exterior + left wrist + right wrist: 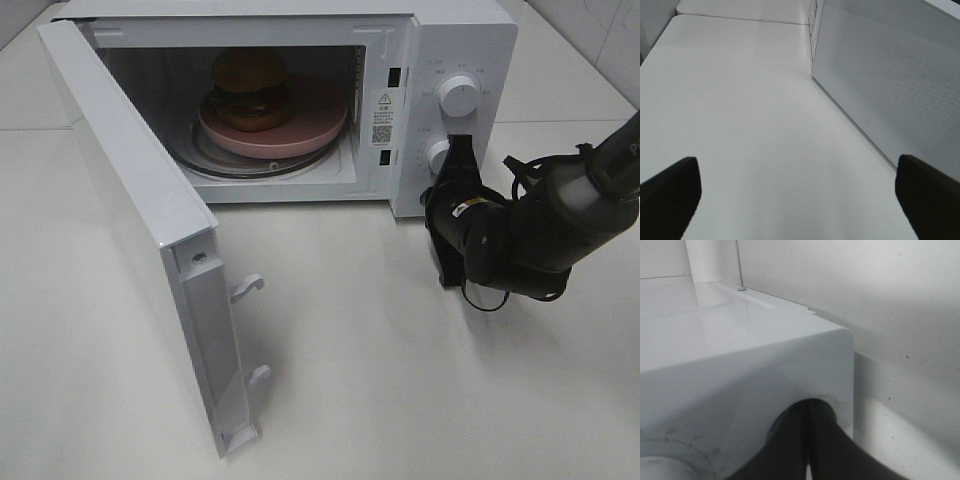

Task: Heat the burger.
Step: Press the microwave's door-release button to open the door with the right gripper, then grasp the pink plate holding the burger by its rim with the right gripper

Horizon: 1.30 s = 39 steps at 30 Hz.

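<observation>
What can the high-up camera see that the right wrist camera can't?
Only the high camera shows the burger on its pink plate inside, and the open door. Only the right wrist camera shows, close up, the right gripper with its fingers pressed shut together. Both show the white microwave and that gripper at its front.

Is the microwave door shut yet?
No, the microwave door stands wide open, with the burger on the pink plate in plain sight inside.
</observation>
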Tool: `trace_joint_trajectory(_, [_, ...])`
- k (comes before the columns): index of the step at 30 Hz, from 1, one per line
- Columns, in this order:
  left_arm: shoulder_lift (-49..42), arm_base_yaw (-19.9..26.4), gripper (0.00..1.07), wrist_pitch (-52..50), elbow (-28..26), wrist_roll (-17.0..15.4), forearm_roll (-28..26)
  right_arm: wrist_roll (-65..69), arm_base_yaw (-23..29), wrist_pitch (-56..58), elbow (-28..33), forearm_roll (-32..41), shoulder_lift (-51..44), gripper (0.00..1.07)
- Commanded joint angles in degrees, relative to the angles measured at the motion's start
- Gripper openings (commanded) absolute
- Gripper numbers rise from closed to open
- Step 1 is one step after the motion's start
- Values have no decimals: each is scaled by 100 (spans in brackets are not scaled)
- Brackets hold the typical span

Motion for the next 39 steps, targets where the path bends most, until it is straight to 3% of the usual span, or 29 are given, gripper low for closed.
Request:
trace_joint_trajectory(1, [-69,11,98,-11,17,-6,-29,17,-286,-1879,-647,-321,-69,0])
trace_joint_trajectory(9, [-69,11,98,-11,17,-6,-29,57,-218,-1627,-246,-304,-246,0])
trace_joint_trajectory(13, [-69,11,98,-11,17,-6,-29,172,-218,-1324,195,-504,-470,0])
trace_joint_trajectory(30, [-69,11,98,-11,17,-6,-29,556,-218,-481,1089,-1083,-905,0])
trace_joint_trajectory(39, [-69,11,98,-11,17,-6,-29,338,-218,-69,1564,-1312,-1684,0])
